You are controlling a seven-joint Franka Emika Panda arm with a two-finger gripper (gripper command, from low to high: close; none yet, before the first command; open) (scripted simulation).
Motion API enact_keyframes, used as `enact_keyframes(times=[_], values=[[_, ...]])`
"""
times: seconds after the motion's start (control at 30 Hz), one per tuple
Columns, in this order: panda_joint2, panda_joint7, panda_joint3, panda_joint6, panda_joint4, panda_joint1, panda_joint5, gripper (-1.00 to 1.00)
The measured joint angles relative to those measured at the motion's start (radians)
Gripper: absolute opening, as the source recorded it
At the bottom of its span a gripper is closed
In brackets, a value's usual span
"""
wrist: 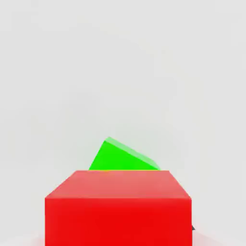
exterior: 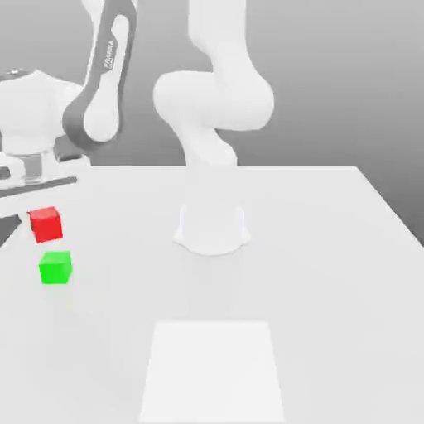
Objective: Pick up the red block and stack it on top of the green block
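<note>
The pincer (exterior: 43, 199) – closed on the red block (exterior: 45, 224) – holds it above the desk (exterior: 331, 265), over the green block (exterior: 55, 267). In the hand view, the red block (wrist: 117, 206) hides most of the green block (wrist: 122, 157); the fingers are hard to make out.

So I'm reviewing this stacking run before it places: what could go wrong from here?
1. The red block hangs above the table, not yet squarely over the green block; released now, it would likely miss or clip an edge.
2. In the hand view the green block sits turned relative to the red one, so their faces may not line up and the stack could sit skewed.
3. The red block hides much of the green one there, making final alignment harder to judge.
</note>
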Motion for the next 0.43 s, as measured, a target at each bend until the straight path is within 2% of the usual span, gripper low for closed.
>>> enact_keyframes(times=[0.1,0.2,0.4,0.43], values=[[0.049,-0.055,-0.012,0.041,-0.002,0.03,0.079,-1.0],[0.103,-0.138,-0.008,0.081,-0.004,0.061,0.198,-1.0],[0.21,-0.367,0.122,0.14,0.002,0.01,0.525,-1.0],[0.222,-0.397,0.147,0.146,0.004,-0.005,0.567,1.0]])
